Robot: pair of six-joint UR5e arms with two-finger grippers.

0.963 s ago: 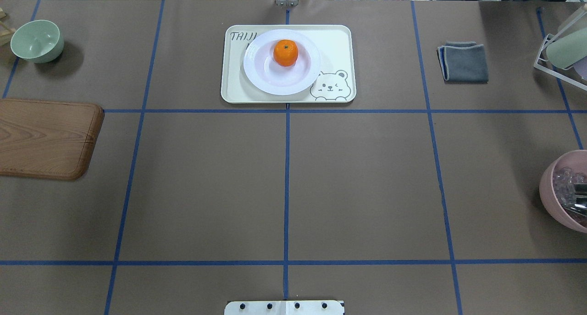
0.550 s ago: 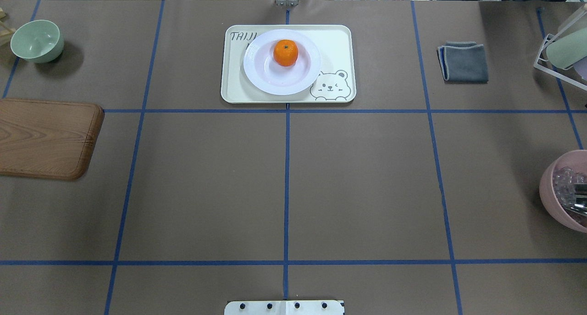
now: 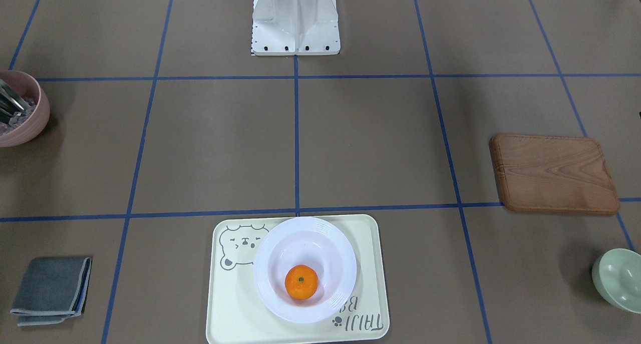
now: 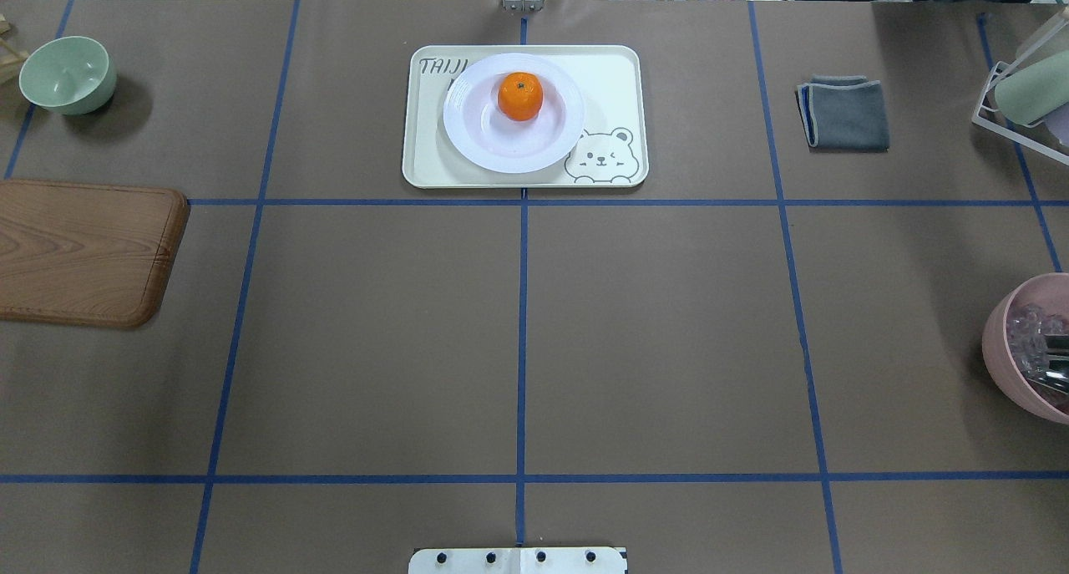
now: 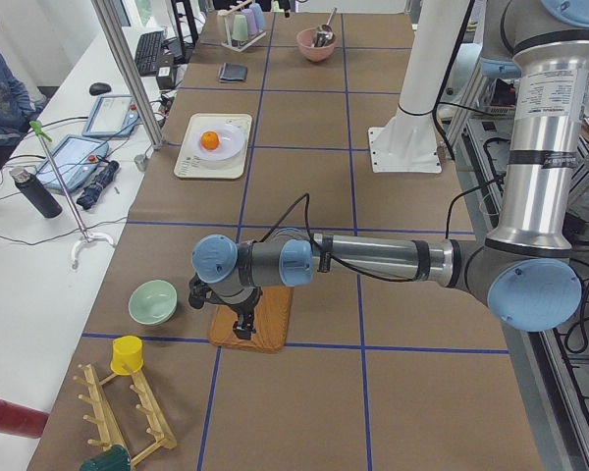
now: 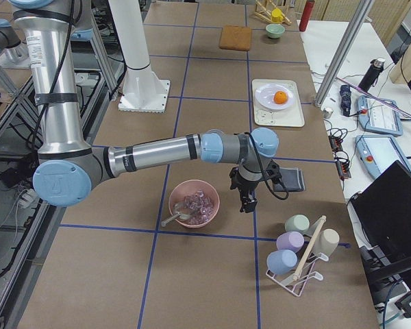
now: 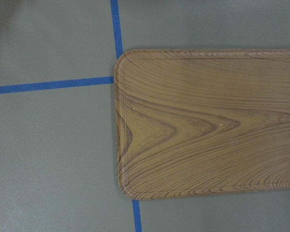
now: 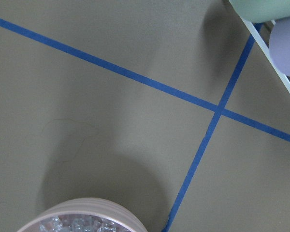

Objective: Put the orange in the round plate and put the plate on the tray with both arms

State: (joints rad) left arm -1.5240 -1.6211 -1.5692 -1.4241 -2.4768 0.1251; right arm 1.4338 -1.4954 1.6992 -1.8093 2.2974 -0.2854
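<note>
**Orange in plate, plate on tray: both pincers parked well apart from the load**

The small bright-orange mandarin-like orange (image 4: 520, 96) is seen in the sunken centre of the glossy white round plate (image 4: 468, 139). The plate is seated on the large pale cream-yellow tray (image 4: 614, 77). All three are well apart from either pincer, at the far middle of the brown paper-covered counter (image 4: 376, 348). By this layout both steps of the task are judged done.

The left pincer (image 5: 242, 329) is held well above the brown wooden board (image 7: 208, 125), which lies directly beneath it. The right pincer (image 6: 247, 202) is hung just beside the pink bowl (image 4: 999, 340) of clear pieces, with the folded grey cloth (image 4: 845, 114) a little beyond it. Both pincers are wide open. Nothing is seen held in either.

Little is left to go wrong at the tray itself. The plate is set toward the lettered end rather than centred, and the orange is loose in it, so a jolt to the counter could set the fruit rolling. The greater risk is judged to lie beside the right pincer, where a careless swing could knock the pink bowl. Likewise, a drop of the left pincer could strike the board.

On the tray "TAIJI" is read beside a grey bear-face drawing. The second line of lettering is mostly covered by the plate.
</note>
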